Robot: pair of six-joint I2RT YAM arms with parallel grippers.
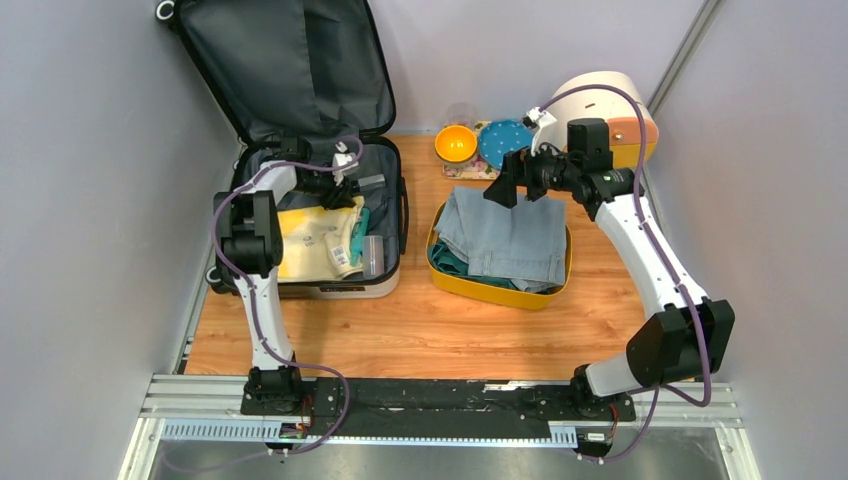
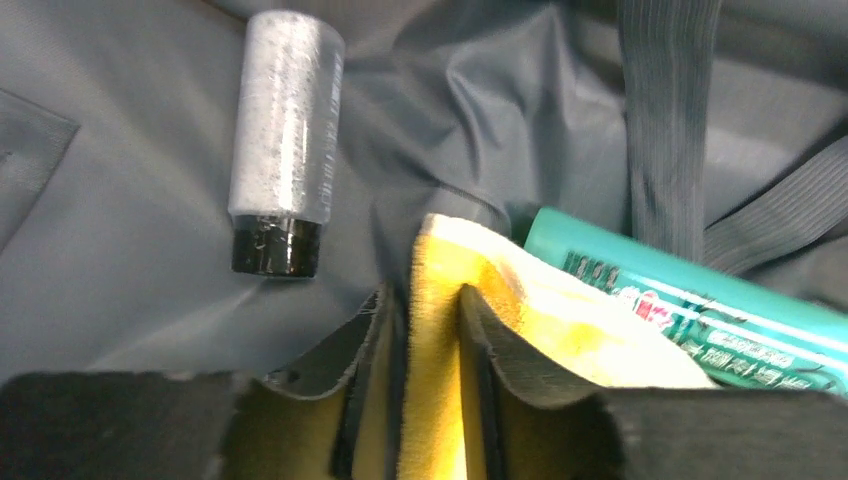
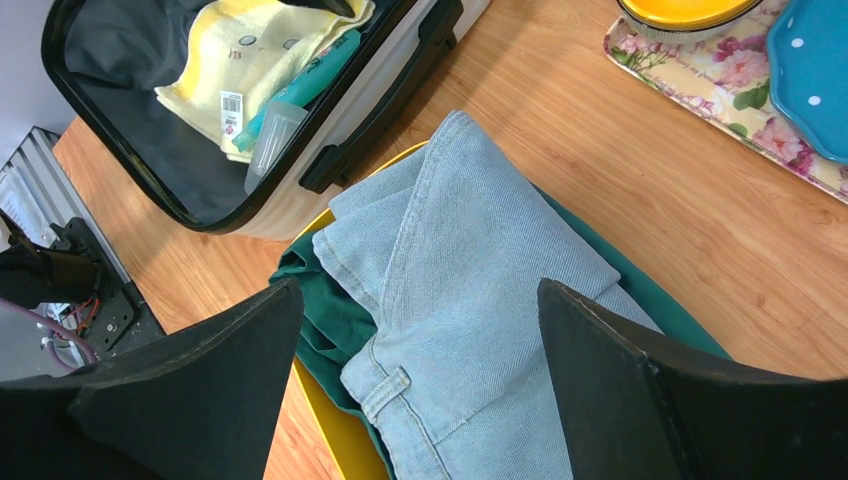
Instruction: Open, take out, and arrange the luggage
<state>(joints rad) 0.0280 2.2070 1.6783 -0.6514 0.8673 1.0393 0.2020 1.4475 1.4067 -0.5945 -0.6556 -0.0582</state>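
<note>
Could not see the luggage (image 1: pixel 345 289) whole: lost the lid's top to the upper edge of the overhead view. Placed its base at the table's far left corner, lid raised toward the back wall. Found inside a yellow towel (image 1: pixel 305 240), a teal tube (image 2: pixel 700 310) along the towel's right side, and a clear bottle (image 2: pixel 285 140) with a black cap on the grey lining. Saw the left gripper (image 2: pixel 432 300) closing around a fold of the towel, finger bases cut off by the wrist view's lower edge. Saw the right gripper (image 3: pixel 420 300) spread wide above the jeans (image 3: pixel 480 300), touching nothing. Found the jeans topmost in the bin (image 1: pixel 490 290) just right of the luggage, over a green garment (image 3: pixel 320 300) mostly buried beneath. Made out a round box (image 1: pixel 610 100) at the far right corner, half hidden behind the right arm.
</note>
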